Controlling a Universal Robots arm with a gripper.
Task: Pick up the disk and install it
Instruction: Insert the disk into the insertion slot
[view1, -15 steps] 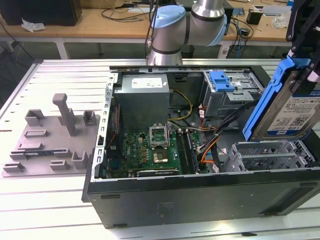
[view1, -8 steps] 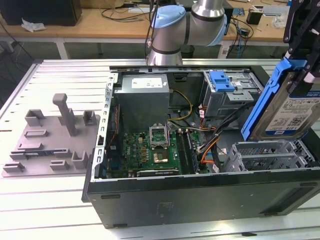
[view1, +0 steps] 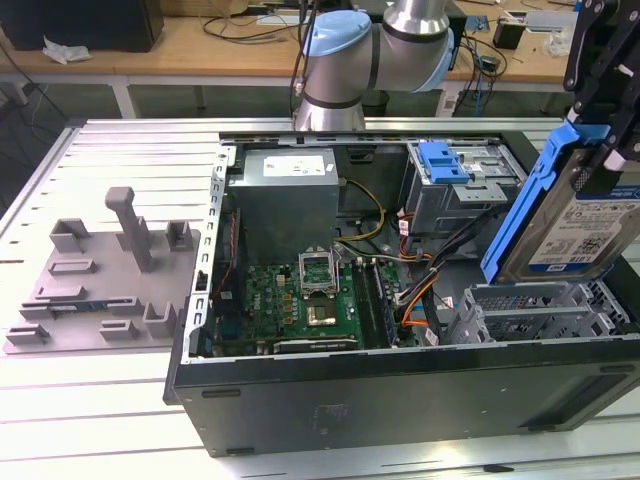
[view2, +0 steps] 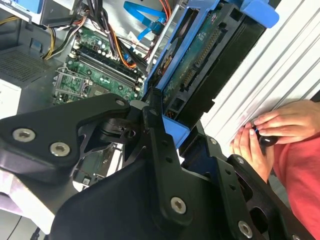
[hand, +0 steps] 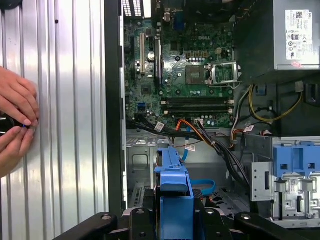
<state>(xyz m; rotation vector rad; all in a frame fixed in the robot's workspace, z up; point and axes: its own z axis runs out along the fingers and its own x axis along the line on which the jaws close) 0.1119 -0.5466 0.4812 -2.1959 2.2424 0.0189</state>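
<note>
The disk (view1: 575, 225), a silver drive with a white-and-blue label in a blue plastic carrier, hangs tilted above the open computer case (view1: 400, 390), at the end on the exterior view's right. My gripper (view1: 603, 125) is shut on its upper edge. Both wrist views look along the disk's thin edge: the blue carrier (hand: 172, 187) stands between the black fingers, with the case interior beyond it. In the second wrist view the disk (view2: 200, 70) shows its connector side and sticks out from my gripper (view2: 172, 137). Below it in the exterior view lies a grey metal drive bay (view1: 530, 310).
Inside the case are a grey power supply (view1: 285, 200), the green motherboard (view1: 300, 300), bundled cables (view1: 420, 280) and a drive cage with a blue latch piece (view1: 445, 165). A grey fixture (view1: 100, 280) lies on the table. A person's hands (hand: 15, 120) rest on the slatted table beside the case.
</note>
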